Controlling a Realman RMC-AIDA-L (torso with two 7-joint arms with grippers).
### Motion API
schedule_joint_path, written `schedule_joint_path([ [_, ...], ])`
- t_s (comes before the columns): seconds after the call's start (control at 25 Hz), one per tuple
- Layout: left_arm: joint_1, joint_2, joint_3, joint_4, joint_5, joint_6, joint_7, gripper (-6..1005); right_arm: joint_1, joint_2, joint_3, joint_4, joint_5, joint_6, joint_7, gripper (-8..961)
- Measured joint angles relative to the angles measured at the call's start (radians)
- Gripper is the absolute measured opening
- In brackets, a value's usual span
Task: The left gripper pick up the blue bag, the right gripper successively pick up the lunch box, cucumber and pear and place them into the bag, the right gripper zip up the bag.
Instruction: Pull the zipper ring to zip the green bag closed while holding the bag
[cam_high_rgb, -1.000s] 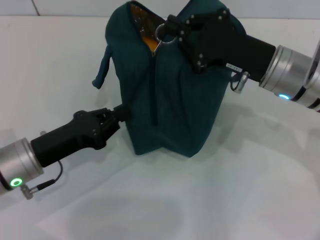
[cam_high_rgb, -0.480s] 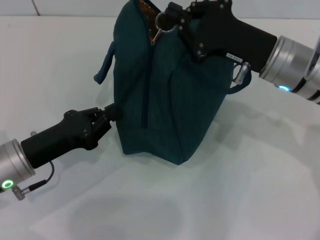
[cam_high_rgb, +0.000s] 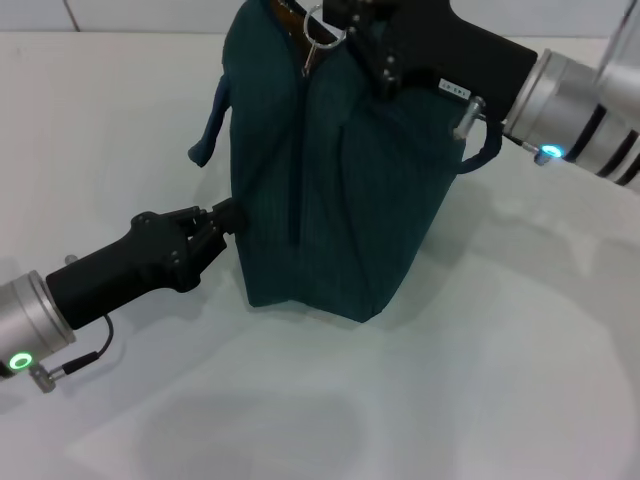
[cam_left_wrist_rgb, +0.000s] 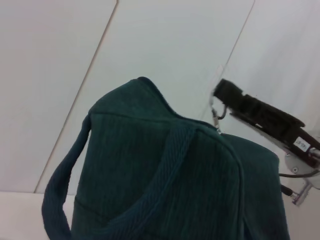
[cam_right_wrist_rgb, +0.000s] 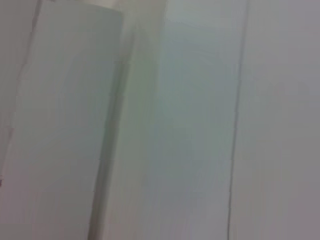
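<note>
The blue bag (cam_high_rgb: 340, 170) stands upright on the white table, one loop handle (cam_high_rgb: 212, 125) hanging at its left. My left gripper (cam_high_rgb: 226, 217) is shut on the bag's lower left side seam. At the bag's top edge my right gripper (cam_high_rgb: 338, 18) is shut on the ring zipper pull (cam_high_rgb: 316, 27); only a thin brown sliver of the opening (cam_high_rgb: 290, 10) shows. The left wrist view shows the bag (cam_left_wrist_rgb: 165, 175), its handle (cam_left_wrist_rgb: 62, 192) and the right gripper (cam_left_wrist_rgb: 250, 107) beyond it. The lunch box, cucumber and pear are hidden.
Bare white table (cam_high_rgb: 480, 380) spreads in front and to the right of the bag. A second handle loop (cam_high_rgb: 482, 155) sticks out under my right arm. The right wrist view shows only pale wall panels (cam_right_wrist_rgb: 160, 120).
My right gripper has drawn the zipper pull up and toward the back, and the bag's opening has narrowed to a sliver. The bag and left gripper have stayed about in place.
</note>
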Motion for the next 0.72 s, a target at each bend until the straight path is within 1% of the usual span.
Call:
schedule_joint_path([
  [0.16,-0.004,0.0,0.0,0.001,0.0,-0.001,0.005,61,0.006,0.0,-0.003,-0.005,0.001,0.041,0.067,8],
  [0.72,0.003,-0.001,0.003,-0.003,0.006,-0.001,0.088,60,0.009,-0.001,0.019,-0.03,-0.001,0.04,0.046,8],
])
